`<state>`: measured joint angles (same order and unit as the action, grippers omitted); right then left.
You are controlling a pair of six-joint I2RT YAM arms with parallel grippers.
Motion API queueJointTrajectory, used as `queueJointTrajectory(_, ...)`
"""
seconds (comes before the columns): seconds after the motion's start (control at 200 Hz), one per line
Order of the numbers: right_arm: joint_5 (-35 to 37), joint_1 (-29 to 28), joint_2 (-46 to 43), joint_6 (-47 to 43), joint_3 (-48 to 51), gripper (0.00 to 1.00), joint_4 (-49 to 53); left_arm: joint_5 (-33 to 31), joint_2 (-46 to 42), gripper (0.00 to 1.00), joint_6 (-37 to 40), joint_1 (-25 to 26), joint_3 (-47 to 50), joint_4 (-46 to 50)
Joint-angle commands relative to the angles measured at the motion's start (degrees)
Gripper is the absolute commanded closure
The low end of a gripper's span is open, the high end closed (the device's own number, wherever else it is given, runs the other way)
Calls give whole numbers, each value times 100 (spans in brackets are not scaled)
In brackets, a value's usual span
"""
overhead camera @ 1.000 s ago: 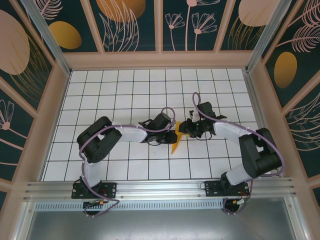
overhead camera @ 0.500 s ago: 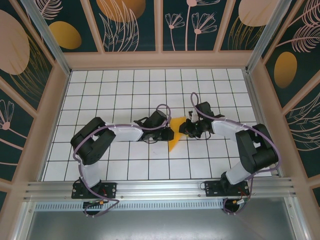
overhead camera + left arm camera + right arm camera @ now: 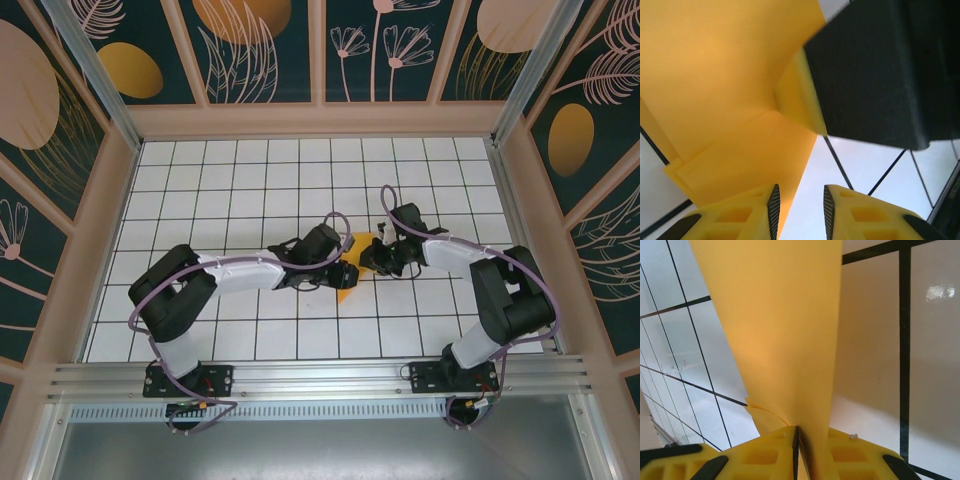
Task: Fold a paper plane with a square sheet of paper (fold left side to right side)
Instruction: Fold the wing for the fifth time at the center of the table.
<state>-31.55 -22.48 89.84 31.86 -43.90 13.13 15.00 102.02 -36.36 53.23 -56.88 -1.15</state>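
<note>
One second on, left gripper (image 3: 800, 202) has opened; right gripper (image 3: 807, 435) clamps paper (image 3: 780, 330).

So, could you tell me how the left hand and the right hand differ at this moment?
The right hand is shut on the paper; the left hand is open with nothing in its gap. The paper rises from between the right hand's fingers but lies off to one side of the left hand's. Both have yellow fingers.
</note>
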Motion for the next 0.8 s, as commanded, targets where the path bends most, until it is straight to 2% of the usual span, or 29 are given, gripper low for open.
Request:
queueJointTrajectory(0.0, 28, -25, 50, -31, -153, 82, 162, -654, 119, 65, 220, 123, -123, 440)
queueJointTrajectory(0.18, 25, -21, 56, -33, -187, 82, 200, -1693, -31, 57, 430, 413, -270, 875)
queueJointTrajectory(0.3, 25, -29, 68, -30, -202, 83, 212, -2121, -62, 53, 547, 630, -377, 1042)
queueJointTrajectory(0.515, 26, -47, 64, -26, -196, 82, 212, -2299, 261, 50, 612, 928, -789, 1257)
queueJointTrajectory(0.796, -3, -55, 78, -4, -184, 82, 192, -2505, 593, 49, 569, 1022, -1029, 1372)
